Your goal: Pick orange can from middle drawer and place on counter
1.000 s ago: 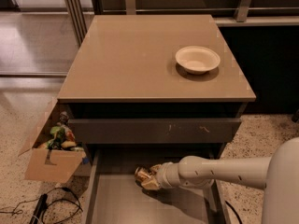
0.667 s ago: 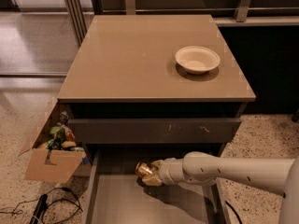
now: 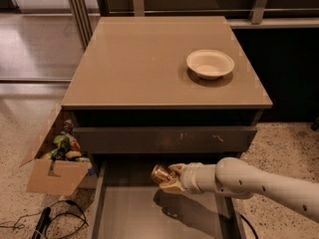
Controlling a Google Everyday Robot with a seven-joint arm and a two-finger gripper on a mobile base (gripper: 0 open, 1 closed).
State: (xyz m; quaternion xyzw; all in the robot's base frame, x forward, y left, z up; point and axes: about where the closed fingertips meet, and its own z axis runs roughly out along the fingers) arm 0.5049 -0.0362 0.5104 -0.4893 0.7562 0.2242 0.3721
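Note:
The orange can (image 3: pixel 160 174) is held in my gripper (image 3: pixel 168 179), lifted above the floor of the open middle drawer (image 3: pixel 124 213). The can lies sideways with its shiny end facing left. My white arm reaches in from the lower right. A shadow of the can and gripper falls on the drawer floor below. The tan counter (image 3: pixel 134 63) lies above and behind, at the top of the dark grey cabinet.
A white bowl (image 3: pixel 210 63) sits on the right side of the counter. A closed drawer front (image 3: pixel 164 139) with small scratch marks is just above the can. A cardboard box (image 3: pixel 55 168) with mixed items stands on the floor at the left, with cables beside it.
The gripper has lifted the can up from the drawer floor, and the arm has risen with it toward the closed drawer front.

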